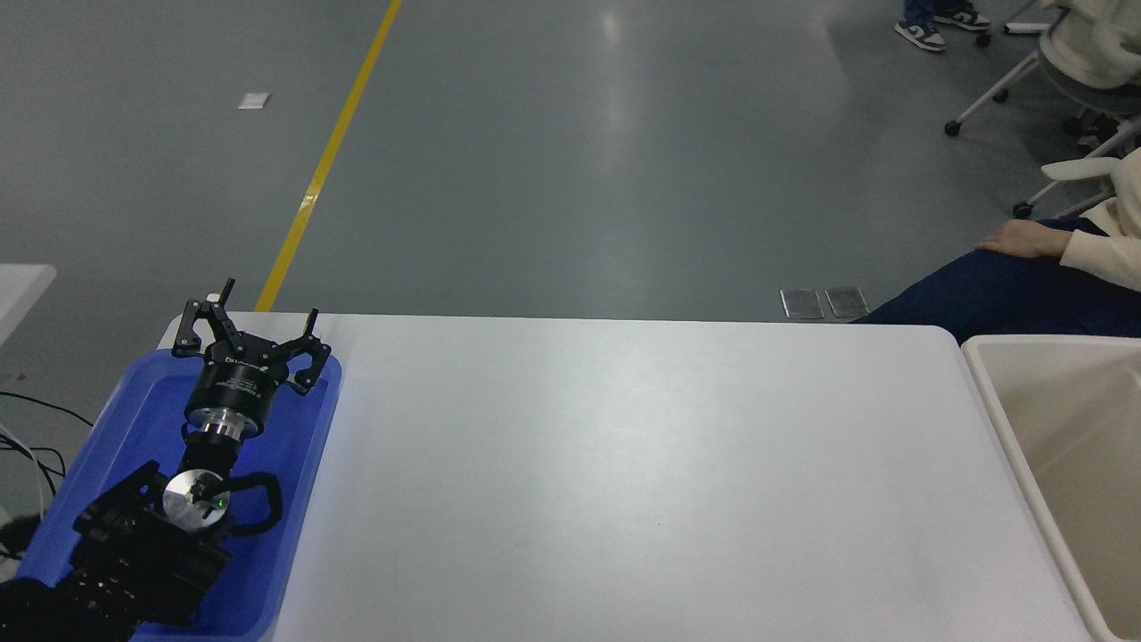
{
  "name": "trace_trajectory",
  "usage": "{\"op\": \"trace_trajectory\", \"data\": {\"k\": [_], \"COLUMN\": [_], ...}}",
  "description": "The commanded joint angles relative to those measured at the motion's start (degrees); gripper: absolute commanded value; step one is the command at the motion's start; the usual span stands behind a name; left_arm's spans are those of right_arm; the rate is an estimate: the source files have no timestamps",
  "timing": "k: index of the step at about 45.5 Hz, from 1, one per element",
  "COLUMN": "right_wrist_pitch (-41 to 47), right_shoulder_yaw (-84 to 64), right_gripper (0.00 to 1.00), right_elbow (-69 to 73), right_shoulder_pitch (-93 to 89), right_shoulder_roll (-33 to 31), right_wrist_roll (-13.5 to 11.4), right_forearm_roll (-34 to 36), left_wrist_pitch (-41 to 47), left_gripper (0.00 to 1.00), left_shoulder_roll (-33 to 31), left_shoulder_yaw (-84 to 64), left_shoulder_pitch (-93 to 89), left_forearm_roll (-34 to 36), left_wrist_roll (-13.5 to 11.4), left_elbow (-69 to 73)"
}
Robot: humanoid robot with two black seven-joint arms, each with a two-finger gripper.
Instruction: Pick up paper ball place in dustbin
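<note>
**Left arm parked over the blue tray; dustbin at the table's right end**

Head view: the white table (pixel 624 464) fills the lower half of the picture; at its right end, just beside the edge, stands the cream-beige dustbin (pixel 998 392), a rectangular tub with a thick rounded rim, cut off by the picture's right side; the part of its inside that shows holds smooth walls only, and the paper ball cannot be seen anywhere in this view. At the lower left a shallow blue tray (pixel 307 464) lies on the table's near-left corner; the left arm comes in over it from the bottom corner, and the left gripper (pixel 245 332) hangs above the tray's far end with its fingers spread wide apart, holding nothing. The right arm and its gripper are out of the picture. Beyond the table's far right corner a seated person's hand (pixel 1021 238) rests on a dark blue trouser leg; a yellow floor line (pixel 330 152) runs across the grey floor behind.
</note>
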Motion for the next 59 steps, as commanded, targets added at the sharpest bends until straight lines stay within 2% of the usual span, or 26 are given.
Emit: {"op": "trace_trajectory", "data": {"k": [1,16,21,43,44,48,50,51,59], "right_wrist_pitch": [-12.25,-27.73,-28.96,-29.67,-30.19,-33.26,-35.55,-36.69,-40.04], "right_shoulder_yaw": [9.08,10.85,10.85,10.94,10.94,10.94,10.94,10.94,11.02], "right_gripper": [0.00,0.00,0.00,0.00,0.06,0.50,0.75,0.83,0.91], "right_elbow": [-13.47,-16.37,-18.13,-18.31,-18.31,-18.31,-18.31,-18.22,-17.70], "right_shoulder_pitch": [-15.40,-22.17,-22.87,-22.96,-22.96,-22.96,-23.05,-23.05,-23.49], "right_shoulder_roll": [6.29,12.54,14.56,15.53,15.53,15.44,15.53,15.53,15.53], "right_wrist_roll": [0.01,0.01,-0.07,0.01,0.01,0.01,0.01,0.01,0.01], "right_forearm_roll": [0.33,0.51,0.59,0.68,0.68,0.68,0.68,0.68,0.77], "left_wrist_pitch": [0.00,0.00,0.00,0.00,0.00,0.00,0.00,0.00,0.00], "left_gripper": [1.00,1.00,1.00,1.00,1.00,1.00,1.00,1.00,1.00], "left_shoulder_roll": [0.00,0.00,0.00,0.00,0.00,0.00,0.00,0.00,0.00], "left_shoulder_yaw": [0.00,0.00,0.00,0.00,0.00,0.00,0.00,0.00,0.00], "left_shoulder_pitch": [0.00,0.00,0.00,0.00,0.00,0.00,0.00,0.00,0.00], "left_forearm_roll": [0.01,0.01,0.01,0.01,0.01,-0.08,0.01,0.01,0.01], "left_wrist_roll": [0.00,0.00,0.00,0.00,0.00,0.00,0.00,0.00,0.00], "left_elbow": [0.01,0.01,-0.08,0.01,0.01,0.01,0.01,-0.08,0.01]}}
